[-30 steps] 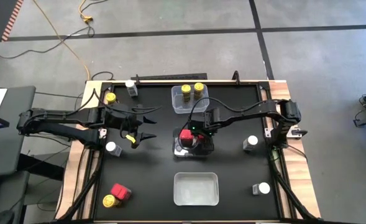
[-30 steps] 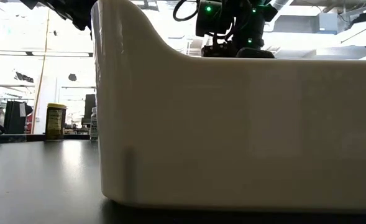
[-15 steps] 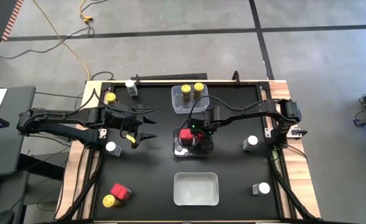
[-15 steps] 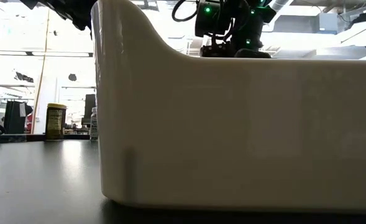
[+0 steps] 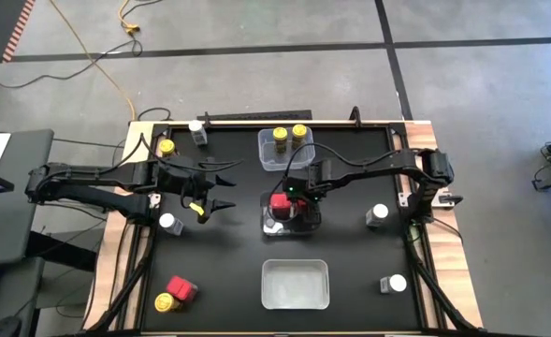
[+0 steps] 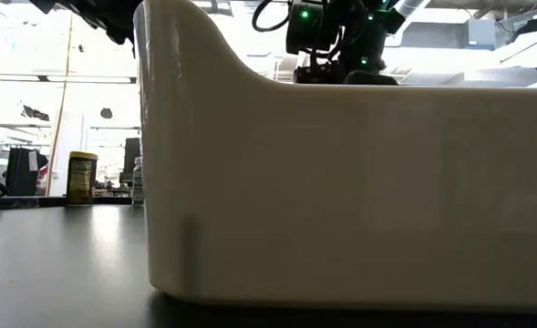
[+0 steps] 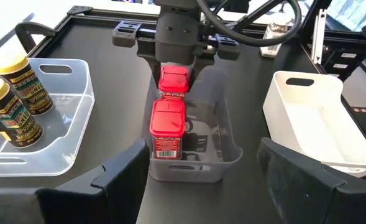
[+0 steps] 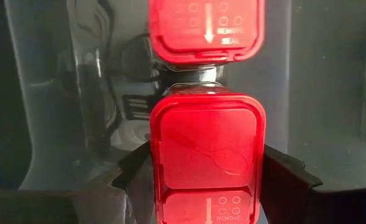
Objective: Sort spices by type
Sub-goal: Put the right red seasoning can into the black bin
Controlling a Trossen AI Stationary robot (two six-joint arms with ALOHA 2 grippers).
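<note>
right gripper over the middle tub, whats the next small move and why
Probably open the right gripper and lift straight up: the red tin it holds already sits inside the middle tub, behind another red tin. The left gripper waits open nearby.

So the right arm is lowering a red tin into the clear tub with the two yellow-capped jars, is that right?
Wrong tub. The right gripper holds its red boxy tin over the grey middle tub, beside another red tin, as the left wrist view shows.

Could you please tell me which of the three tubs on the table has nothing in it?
The tub nearest the table's front edge is empty. The back tub holds two yellow-capped jars, and the middle tub holds red tins.
</note>
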